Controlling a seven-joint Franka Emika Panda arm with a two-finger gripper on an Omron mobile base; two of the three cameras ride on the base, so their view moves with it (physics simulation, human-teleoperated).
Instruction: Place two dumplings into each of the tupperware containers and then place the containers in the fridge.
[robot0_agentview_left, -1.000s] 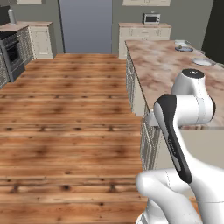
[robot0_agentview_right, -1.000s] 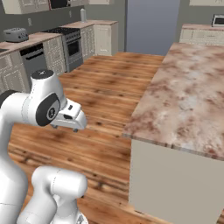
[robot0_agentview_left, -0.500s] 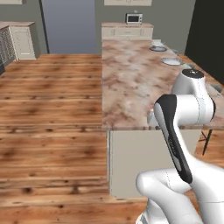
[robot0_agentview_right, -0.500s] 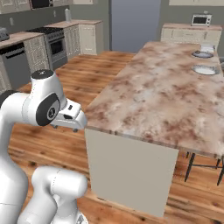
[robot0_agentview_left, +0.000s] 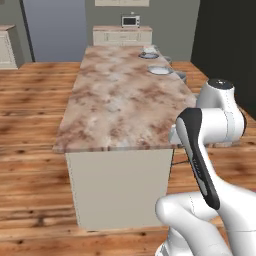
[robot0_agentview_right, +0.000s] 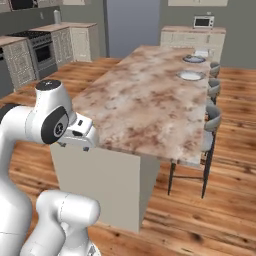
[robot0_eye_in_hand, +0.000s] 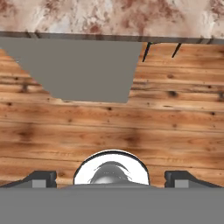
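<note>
Simulated kitchen with a wood plank floor (robot0_agentview_left: 30, 125), seen from behind a white robot arm. Straight ahead, a long island counter (robot0_agentview_left: 120, 100) topped in mottled pink-brown marble, running away toward the far wall. Near the island's far right end, two round grey-blue plates (robot0_agentview_left: 159, 70), one behind the other, well apart from the arm; contents too small to make out. Beside the farthest plate, a small whitish shape (robot0_agentview_right: 201, 52), possibly one of the tupperware containers, too small to tell. Bar stools (robot0_agentview_right: 212, 117) lined along the island's right side. At the back wall, left of the island, a tall flat grey-blue panel. To its right, cream cabinets carrying a small microwave (robot0_agentview_left: 130, 20). In the right base view, along the left wall, a steel oven (robot0_agentview_right: 42, 52) set among cream cabinets. Gripper (robot0_eye_in_hand: 111, 177) held low before the near end of the island, pointing down at the floor, fingertips (robot0_eye_in_hand: 41, 177) spread wide apart, nothing between them. In the hand view, island edge and its grey end panel above, bare planks below.
</note>
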